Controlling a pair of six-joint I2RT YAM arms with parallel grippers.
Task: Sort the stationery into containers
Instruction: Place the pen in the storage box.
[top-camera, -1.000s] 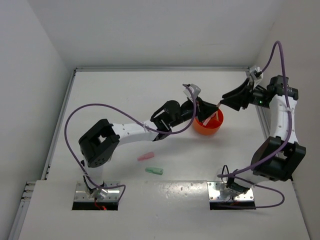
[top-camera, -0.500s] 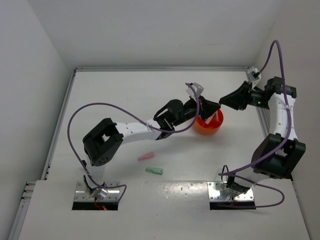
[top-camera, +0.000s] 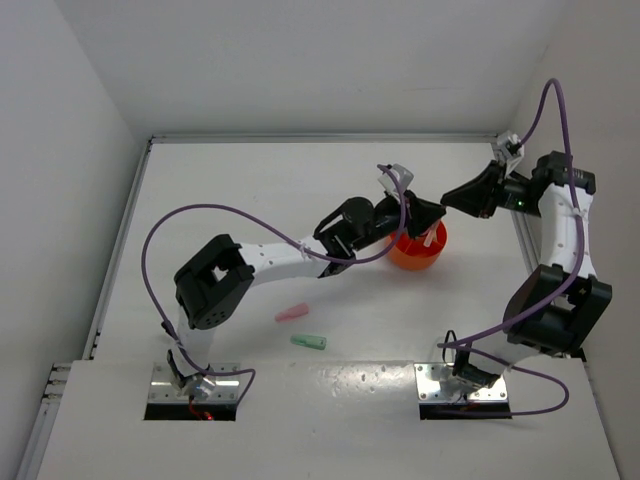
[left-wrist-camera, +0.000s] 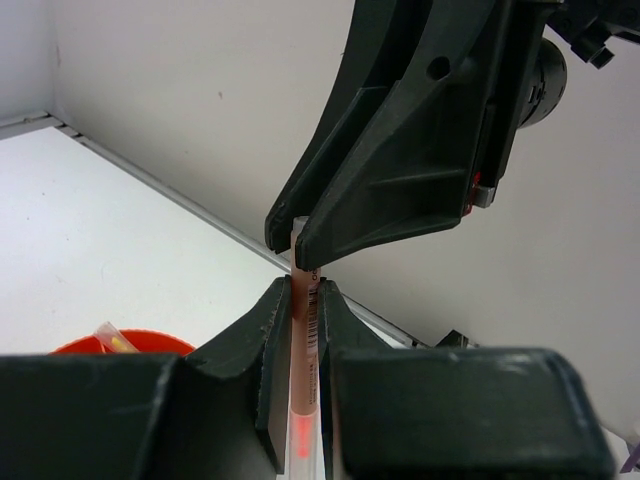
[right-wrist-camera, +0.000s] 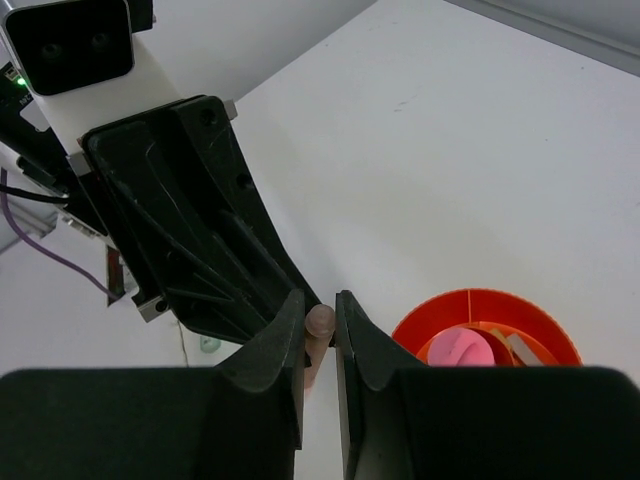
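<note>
The left arm is stretching farther out than a second ago, bringing the left gripper (top-camera: 425, 212) tip to tip with the right gripper (top-camera: 450, 198), so a handover seems to be taking place rather than a drop. Both grippers are pinching the same thin pink plastic stick (left-wrist-camera: 303, 385), the left clamping its shaft and the right its end just beyond the left fingertips. The round bright-orange plastic cup with inner dividers (top-camera: 412, 258) is sitting just below both hands.

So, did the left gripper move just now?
Yes. The left gripper, holding a pink stick, slid right, further over the orange cup, toward the right gripper.
</note>
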